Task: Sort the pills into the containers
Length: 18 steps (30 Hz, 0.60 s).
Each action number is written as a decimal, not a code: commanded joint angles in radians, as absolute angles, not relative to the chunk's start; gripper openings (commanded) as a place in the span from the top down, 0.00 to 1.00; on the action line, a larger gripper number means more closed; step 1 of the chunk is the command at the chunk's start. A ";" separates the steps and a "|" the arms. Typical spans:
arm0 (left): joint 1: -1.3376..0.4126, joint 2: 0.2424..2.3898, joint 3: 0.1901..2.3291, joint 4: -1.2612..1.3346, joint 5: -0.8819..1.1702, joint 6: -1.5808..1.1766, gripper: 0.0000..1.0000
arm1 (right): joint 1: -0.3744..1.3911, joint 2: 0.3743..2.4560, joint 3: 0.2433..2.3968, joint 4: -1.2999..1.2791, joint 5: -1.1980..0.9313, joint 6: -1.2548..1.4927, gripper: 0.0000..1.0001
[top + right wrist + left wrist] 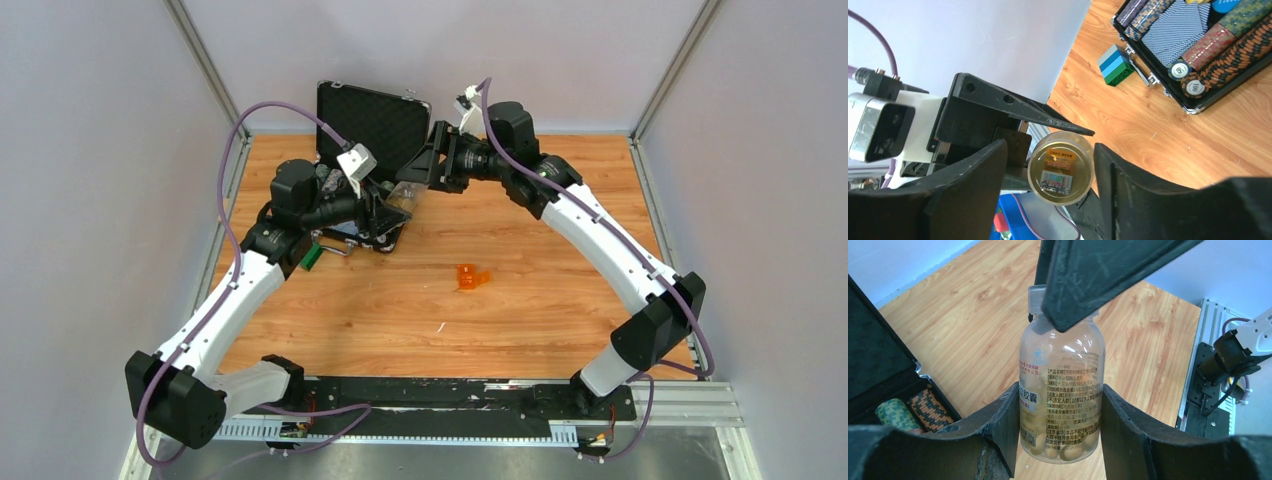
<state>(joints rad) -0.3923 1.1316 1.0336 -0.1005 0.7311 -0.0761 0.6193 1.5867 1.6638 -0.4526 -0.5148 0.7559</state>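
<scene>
Left wrist view shows the left gripper (1060,407) with its jaws clamped on the lower body of the clear pill bottle (1063,355), pale pills (1063,447) heaped at the held end, beside the open black case (375,115). Moving right, the right gripper (1050,150) straddles the bottle's cap end. Its jaws stand parted with a gap showing on one side, so they look open around the cap rather than biting it. The step in hand seems to be opening the bottle: next the right jaws must close squarely on the cap and twist while the left holds firm. Further right, the orange containers (470,277) lie on the table (560,320), well apart from both pairs of jaws, nearer the arm bases.
</scene>
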 commanded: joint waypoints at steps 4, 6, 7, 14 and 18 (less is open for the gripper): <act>-0.393 1.114 1.066 -0.089 0.707 -0.061 1.00 | 0.637 1.582 1.716 -0.481 -0.487 0.753 0.65; -0.393 1.107 1.064 -0.090 0.712 -0.070 1.00 | 0.637 1.580 1.718 -0.477 -0.503 0.691 0.76; -0.393 1.105 1.063 -0.090 0.715 -0.074 1.00 | 0.636 1.579 1.717 -0.470 -0.513 0.652 0.80; -0.393 1.086 1.058 -0.088 0.812 -0.126 1.00 | 0.555 1.556 1.609 -0.305 -0.861 0.384 0.83; -0.393 1.076 1.062 -0.089 0.902 -0.139 1.00 | 0.495 1.592 1.623 -0.315 -1.214 0.286 0.82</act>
